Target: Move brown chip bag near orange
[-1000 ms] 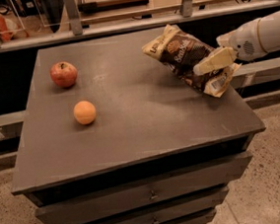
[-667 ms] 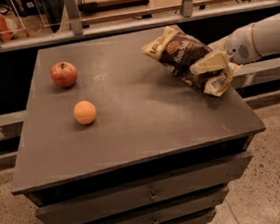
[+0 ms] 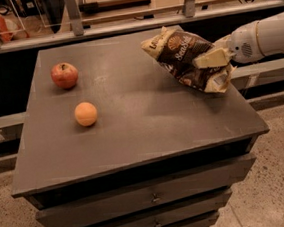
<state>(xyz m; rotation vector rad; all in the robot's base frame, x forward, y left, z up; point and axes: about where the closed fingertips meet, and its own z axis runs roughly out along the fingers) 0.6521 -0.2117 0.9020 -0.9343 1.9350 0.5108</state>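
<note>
The brown chip bag (image 3: 184, 56) is crinkled dark brown with cream-yellow ends and lies at the far right of the dark table top (image 3: 132, 111). My gripper (image 3: 212, 61) comes in from the right on a white arm and is shut on the bag's right part, one cream finger lying across it. The bag looks slightly raised and tilted at the table's right side. The orange (image 3: 86, 114) sits on the left half of the table, well apart from the bag.
A red apple (image 3: 64, 75) sits behind the orange near the far left. The table is a drawer cabinet with drawers (image 3: 150, 200) below. A railing and glass panels (image 3: 121, 7) run behind it. The floor lies to the right.
The gripper and bag have shifted slightly along the right side of the table. The orange and apple have not moved.
</note>
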